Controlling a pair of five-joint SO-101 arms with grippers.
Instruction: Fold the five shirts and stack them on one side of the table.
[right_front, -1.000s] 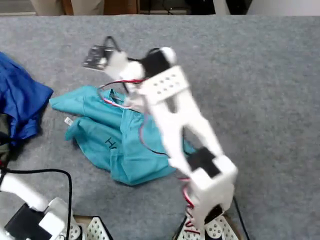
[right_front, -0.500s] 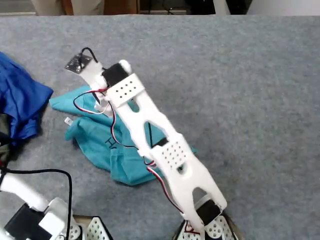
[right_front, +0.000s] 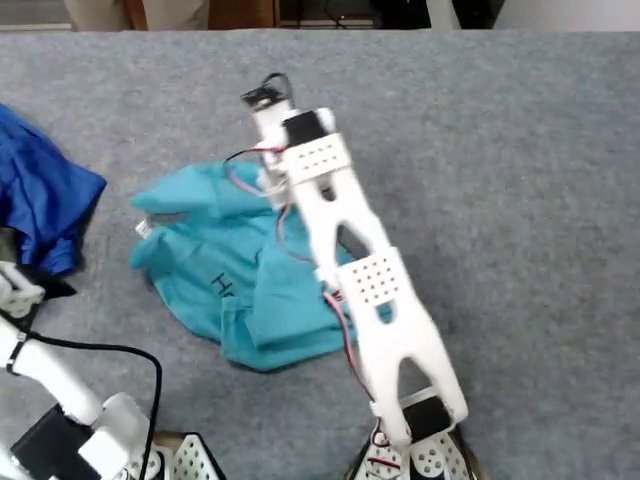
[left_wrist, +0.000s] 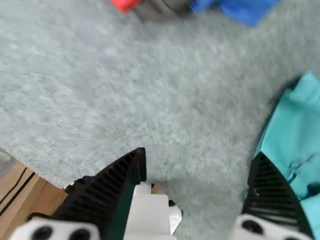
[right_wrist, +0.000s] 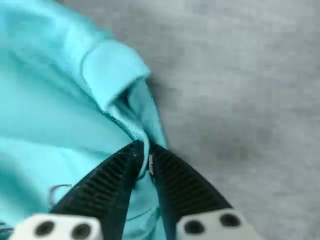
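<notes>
A teal shirt (right_front: 225, 275) lies crumpled on the grey table, left of centre. My right gripper (right_front: 268, 188) sits at the shirt's far edge, and the right wrist view shows my right gripper (right_wrist: 145, 159) shut on a fold of the teal shirt (right_wrist: 60, 110) beside a rolled hem. At the table's left edge, my left gripper (right_front: 18, 290) hovers near a blue shirt (right_front: 40, 200). Seen from its own wrist camera, the left gripper (left_wrist: 200, 170) is open over bare table, with the teal shirt (left_wrist: 295, 140) off to one side.
The blue shirt (left_wrist: 240, 7) is heaped with a red item (left_wrist: 125, 4) and something dark beside it. The table's front edge and wood (left_wrist: 20, 195) show below the left gripper. Grey table (right_front: 520, 180) stretches to the right.
The right gripper came down onto the teal shirt's far left corner, shut on it and pulled it rightward, bunching the shirt. The left arm has dipped toward the blue shirt.
</notes>
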